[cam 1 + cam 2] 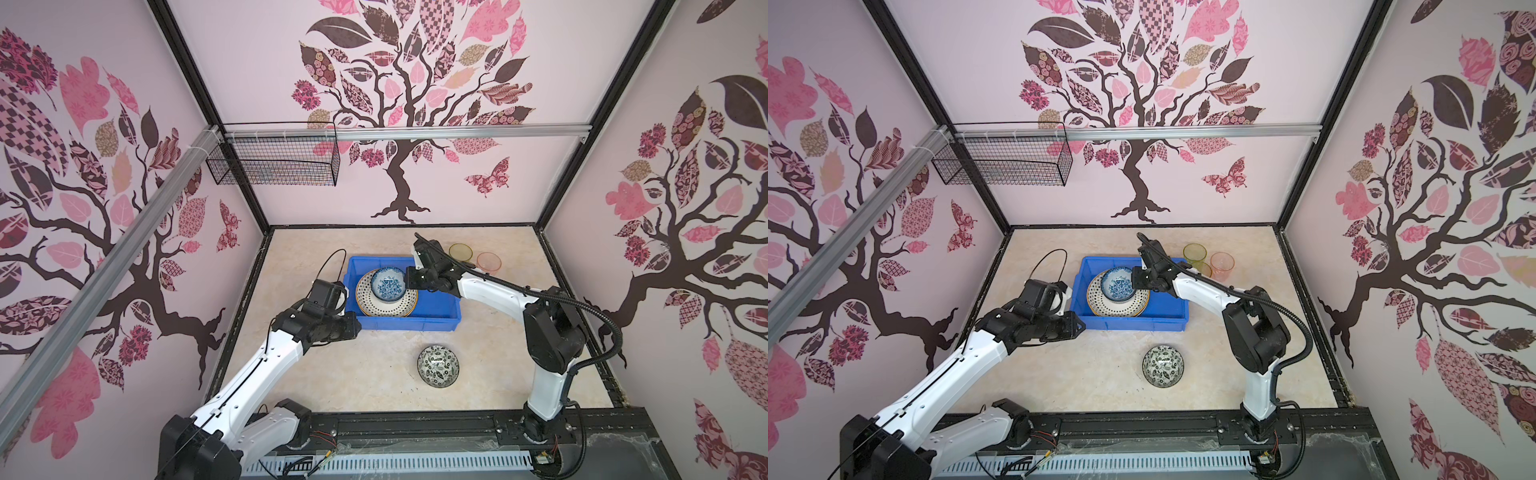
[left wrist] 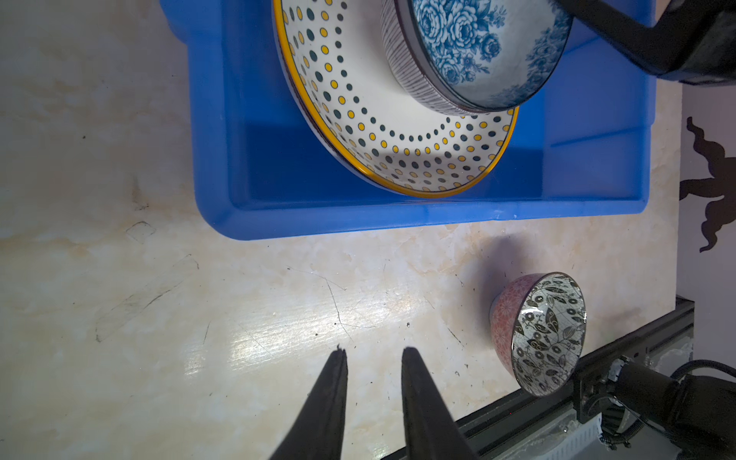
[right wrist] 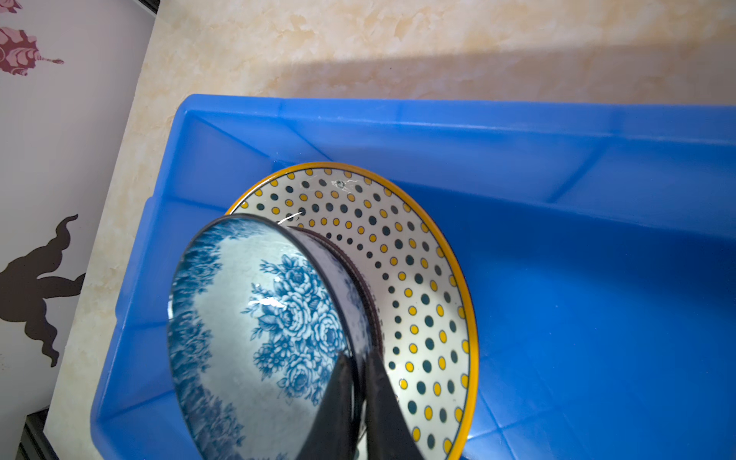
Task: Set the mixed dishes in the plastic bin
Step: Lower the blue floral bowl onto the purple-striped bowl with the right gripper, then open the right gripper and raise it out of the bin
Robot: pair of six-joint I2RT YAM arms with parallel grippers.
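Top views: a marbled table [image 1: 374, 386] fills the floor of a cell with tree-patterned walls. A blue bin [image 1: 436, 320] lies at its centre. A wire basket [image 1: 274, 160] hangs on the back wall, well apart from the bin.

- In the bin's left half lies a stack of plates with a dotted plate [image 1: 368, 308] on top.
- On that plate sits a striped bowl [image 2: 402, 75], and a blue floral bowl [image 1: 387, 283] is nested in it.
- A leafy bowl [image 1: 438, 366] stands upright on the table, outside the bin and near its front wall.
- Behind the bin's far right corner stand a yellow cup [image 1: 460, 251], a pink cup [image 1: 489, 262] and a second yellow cup [image 1: 1203, 269], which the right arm partly hides.

Right wrist view: the right gripper [image 3: 358, 358] is drawn narrow on the blue floral bowl's wall, with one finger inside and one outside.

Left wrist view: the left gripper [image 2: 374, 354] holds nothing. Its fingers are slightly apart above bare table outside the bin. In both top views its own wrist covers it.
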